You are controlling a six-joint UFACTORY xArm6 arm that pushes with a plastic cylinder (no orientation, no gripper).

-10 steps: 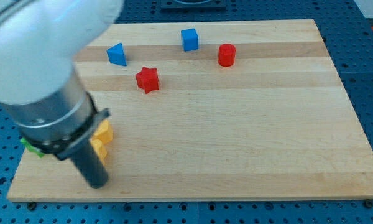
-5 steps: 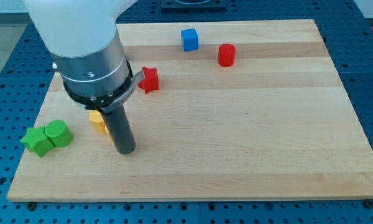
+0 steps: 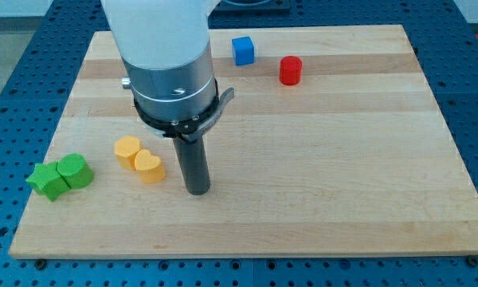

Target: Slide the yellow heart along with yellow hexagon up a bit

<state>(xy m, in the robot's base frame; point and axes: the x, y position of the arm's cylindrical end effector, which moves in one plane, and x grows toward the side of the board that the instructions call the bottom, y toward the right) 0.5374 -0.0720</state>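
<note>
Resting on the pale wooden tabletop: my tip, just right of the yellow heart block, itself touching the yellow hexagon block. No claw fitted, only a rod.

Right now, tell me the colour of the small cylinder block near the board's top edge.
Red: the small cylinder block, clearest in the camera view.

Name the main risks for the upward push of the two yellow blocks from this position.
My tip sits to the view's right of the yellow heart, not below it; pushing from here would likely send it sideways toward the green blocks. The yellow hexagon touches the heart on a diagonal, so an off-centre push could split them. The arm hides the board directly above.
</note>
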